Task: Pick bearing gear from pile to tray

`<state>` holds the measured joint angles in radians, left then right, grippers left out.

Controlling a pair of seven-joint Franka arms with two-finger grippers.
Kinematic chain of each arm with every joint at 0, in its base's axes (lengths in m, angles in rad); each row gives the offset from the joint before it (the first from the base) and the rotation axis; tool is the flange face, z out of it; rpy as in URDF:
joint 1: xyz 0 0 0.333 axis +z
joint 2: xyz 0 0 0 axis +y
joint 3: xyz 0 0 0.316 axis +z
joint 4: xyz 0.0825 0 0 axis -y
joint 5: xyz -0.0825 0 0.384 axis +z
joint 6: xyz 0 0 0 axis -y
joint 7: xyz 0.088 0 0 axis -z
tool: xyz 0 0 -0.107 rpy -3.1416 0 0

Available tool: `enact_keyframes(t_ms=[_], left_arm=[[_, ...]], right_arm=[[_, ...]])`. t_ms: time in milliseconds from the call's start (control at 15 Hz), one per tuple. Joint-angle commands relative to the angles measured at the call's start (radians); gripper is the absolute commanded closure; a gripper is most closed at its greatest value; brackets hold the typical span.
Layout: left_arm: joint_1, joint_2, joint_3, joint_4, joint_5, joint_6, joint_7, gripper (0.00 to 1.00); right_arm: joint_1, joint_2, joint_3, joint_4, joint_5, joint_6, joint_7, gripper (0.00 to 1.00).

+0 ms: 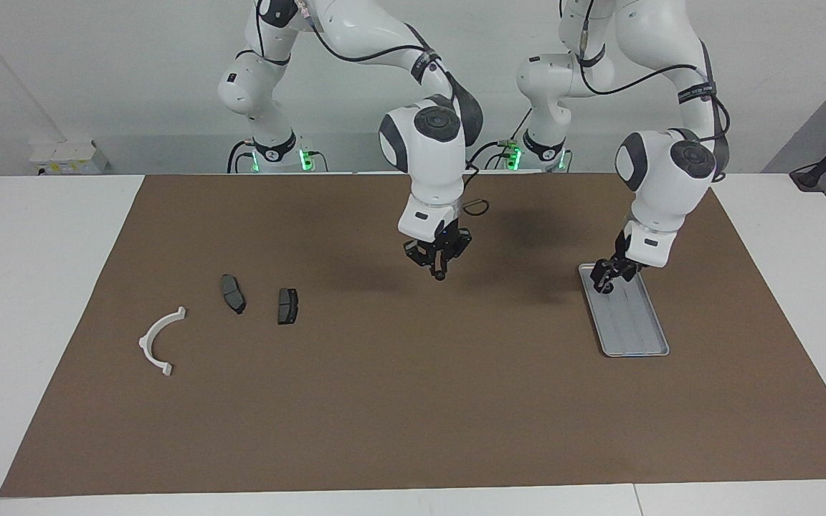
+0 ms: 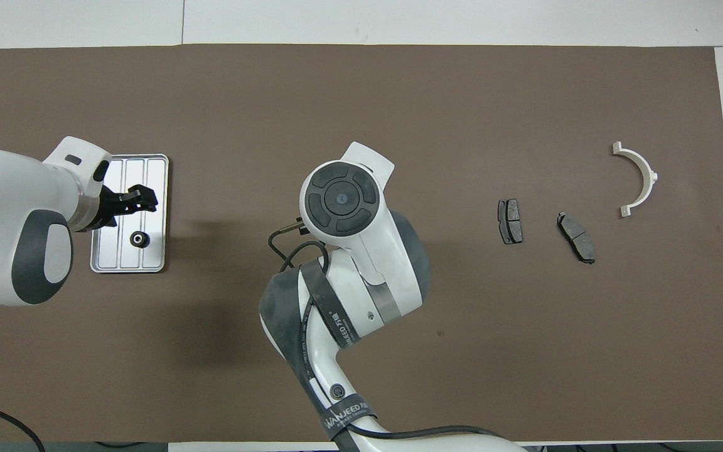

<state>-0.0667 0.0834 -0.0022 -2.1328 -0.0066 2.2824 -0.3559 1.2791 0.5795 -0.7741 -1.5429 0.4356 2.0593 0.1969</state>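
Observation:
The tray (image 1: 637, 331) lies toward the left arm's end of the table, also in the overhead view (image 2: 151, 166). A small black bearing gear (image 2: 140, 238) lies in it, at the end nearer the robots. My left gripper (image 1: 611, 278) (image 2: 143, 196) hangs just above the tray, open and empty, apart from the gear. The pile holds two dark brake pads (image 1: 233, 294) (image 1: 287, 306) and a white arc bracket (image 1: 144, 344), toward the right arm's end. My right gripper (image 1: 439, 271) is up over the mat's middle, fingers together. Its own arm hides it in the overhead view.
A brown mat (image 1: 413, 401) covers most of the white table. A thin black cable loop (image 1: 476, 208) hangs from my right arm's wrist. The pads (image 2: 510, 221) (image 2: 576, 236) and the bracket (image 2: 650, 176) lie near each other.

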Motion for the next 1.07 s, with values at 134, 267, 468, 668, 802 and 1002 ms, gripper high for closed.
enact_keyframes(t_ms=[134, 267, 468, 668, 802, 1002], left_arm=[[-0.022, 0.001, 0.008, 0.016, 0.010, -0.026, -0.044, 0.21], [-0.030, 0.001, 0.008, 0.016, 0.010, -0.026, -0.044, 0.21], [-0.034, -0.001, 0.011, 0.048, 0.010, -0.075, -0.044, 0.21], [-0.031, -0.004, 0.010, 0.148, 0.010, -0.216, -0.044, 0.21], [-0.036, -0.004, 0.008, 0.166, 0.010, -0.238, -0.049, 0.20], [-0.067, -0.004, 0.007, 0.159, 0.008, -0.215, -0.109, 0.20]], right_arm=[[0.017, 0.062, -0.011, -0.003, 0.067, 0.054, 0.015, 1.00], [0.019, 0.089, -0.002, -0.019, 0.087, 0.088, 0.015, 1.00], [0.017, 0.091, 0.029, -0.066, 0.087, 0.143, 0.009, 1.00], [0.017, 0.091, 0.039, -0.098, 0.089, 0.163, 0.003, 1.00], [0.017, 0.089, 0.045, -0.114, 0.113, 0.173, -0.013, 1.00], [0.017, 0.091, 0.045, -0.118, 0.144, 0.185, -0.025, 0.89]])
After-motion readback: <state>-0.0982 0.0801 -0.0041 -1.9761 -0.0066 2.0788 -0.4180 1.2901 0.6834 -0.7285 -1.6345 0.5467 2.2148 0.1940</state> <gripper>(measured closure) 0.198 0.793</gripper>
